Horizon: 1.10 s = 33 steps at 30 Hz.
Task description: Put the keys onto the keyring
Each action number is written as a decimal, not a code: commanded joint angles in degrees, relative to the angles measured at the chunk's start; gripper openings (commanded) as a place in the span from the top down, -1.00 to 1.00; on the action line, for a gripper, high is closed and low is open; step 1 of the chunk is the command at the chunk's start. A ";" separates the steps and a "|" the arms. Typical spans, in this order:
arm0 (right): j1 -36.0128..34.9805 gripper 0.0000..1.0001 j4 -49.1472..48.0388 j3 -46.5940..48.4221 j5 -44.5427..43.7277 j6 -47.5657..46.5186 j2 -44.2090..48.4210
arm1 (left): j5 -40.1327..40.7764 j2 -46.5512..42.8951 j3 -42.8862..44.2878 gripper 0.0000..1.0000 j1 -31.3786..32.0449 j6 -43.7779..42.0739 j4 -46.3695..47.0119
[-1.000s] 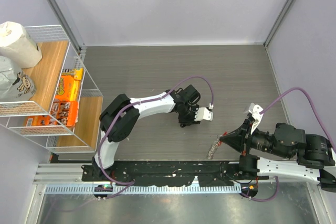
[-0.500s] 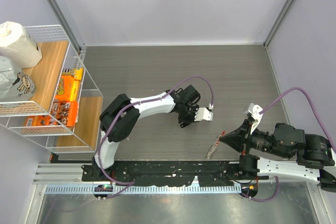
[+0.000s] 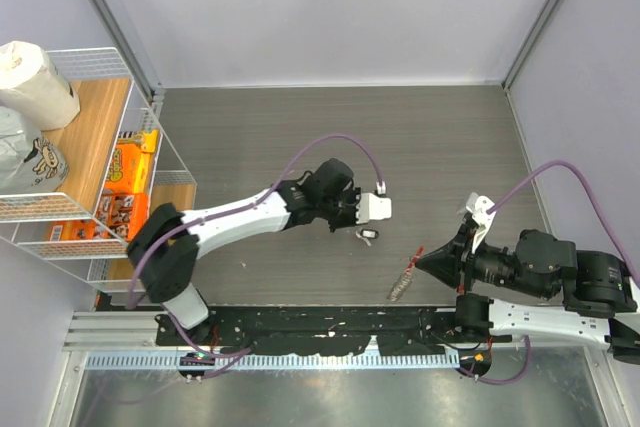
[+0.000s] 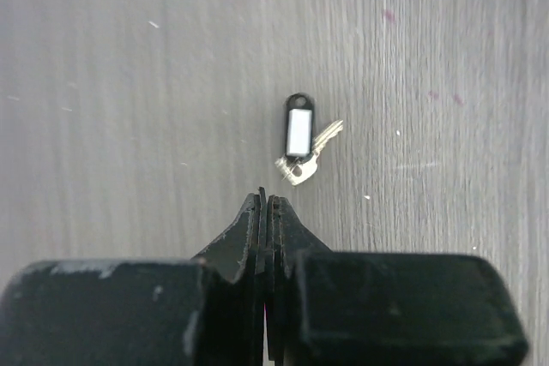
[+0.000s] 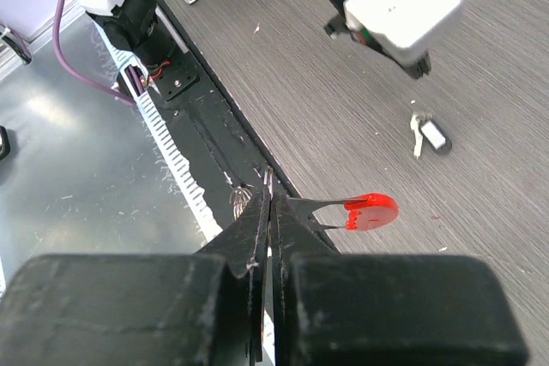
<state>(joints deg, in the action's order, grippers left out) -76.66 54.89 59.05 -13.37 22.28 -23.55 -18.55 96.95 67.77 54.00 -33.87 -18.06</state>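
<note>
Left gripper (image 4: 267, 201) has pulled back, jaws pressed together — keys (image 4: 301, 140) lie just ahead; right gripper (image 5: 268, 203) pinches the keyring (image 5: 371, 210)

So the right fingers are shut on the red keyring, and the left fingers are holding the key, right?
Not quite. The right fingers are shut on the keyring, but the left fingers are shut and empty; the key lies loose on the table just beyond them, as the left wrist view shows.
</note>
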 commanded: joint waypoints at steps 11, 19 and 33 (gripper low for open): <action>-0.33 0.89 -2.43 7.13 1.42 -2.07 -8.44 | 0.09 -24.17 -14.77 1.00 1.11 12.42 20.70; -0.24 0.89 -0.40 7.31 -1.75 1.44 -7.74 | -0.97 -13.91 -8.72 0.68 1.11 19.36 14.85; -0.24 0.79 0.57 5.29 -1.58 3.65 -4.40 | -10.63 9.04 3.86 0.28 -2.58 14.71 8.05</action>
<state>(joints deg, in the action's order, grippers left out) -76.66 57.58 64.27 -14.26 24.86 -28.64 -25.15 104.44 68.23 52.69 -17.10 -7.90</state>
